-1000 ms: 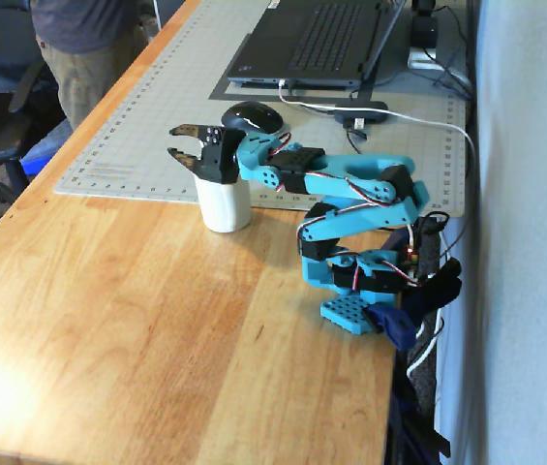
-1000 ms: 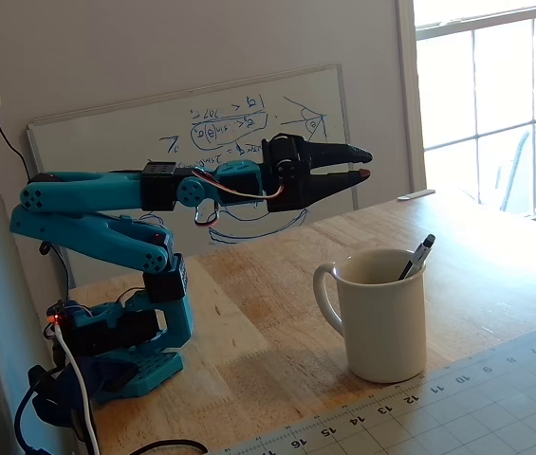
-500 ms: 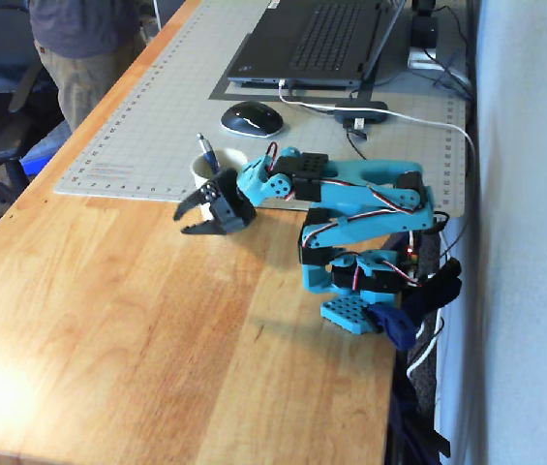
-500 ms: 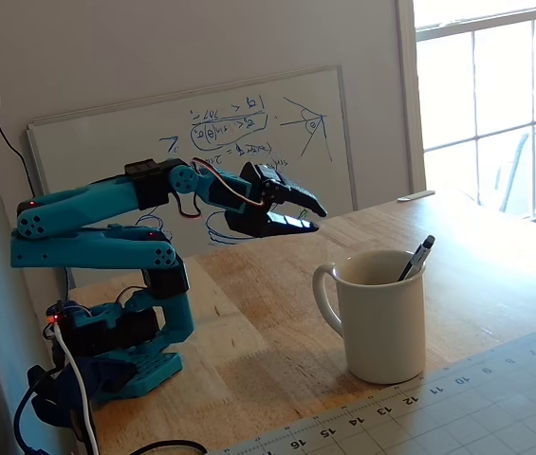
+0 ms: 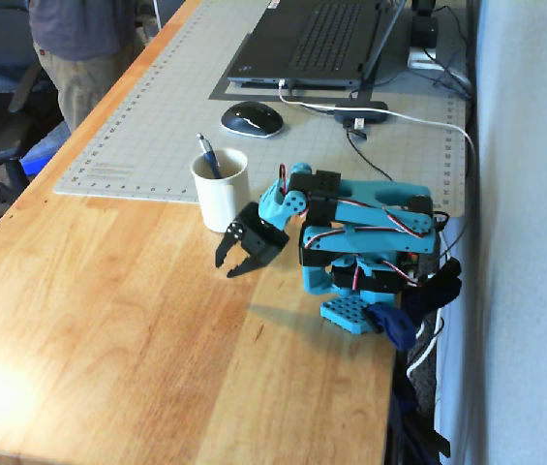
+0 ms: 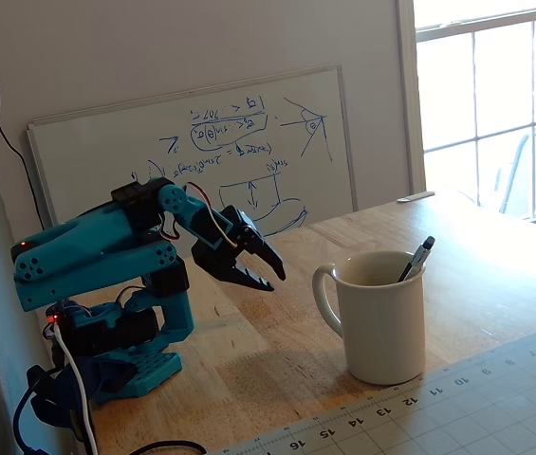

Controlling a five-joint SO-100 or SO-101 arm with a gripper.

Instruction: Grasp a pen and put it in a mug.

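Observation:
The cream-white mug [image 5: 221,192] stands upright at the near edge of the grey mat; it also shows in the other fixed view [image 6: 381,327], where a handle is visible. The dark pen [image 5: 208,156] stands tilted inside the mug, its upper end sticking out over the rim [image 6: 418,258]. My gripper [image 5: 230,267] hangs just in front of the mug, a little above the wooden table and apart from the mug. Its jaws are slightly open and empty, and they also show in the other fixed view [image 6: 271,281]. The blue arm is folded back over its base.
A grey cutting mat [image 5: 157,126] covers the far part of the wooden table [image 5: 108,329]. On it are a laptop [image 5: 312,44], a mouse [image 5: 252,119] and a cabled adapter [image 5: 360,111]. A whiteboard [image 6: 239,161] leans on the wall. A person [image 5: 75,48] stands at the far left edge.

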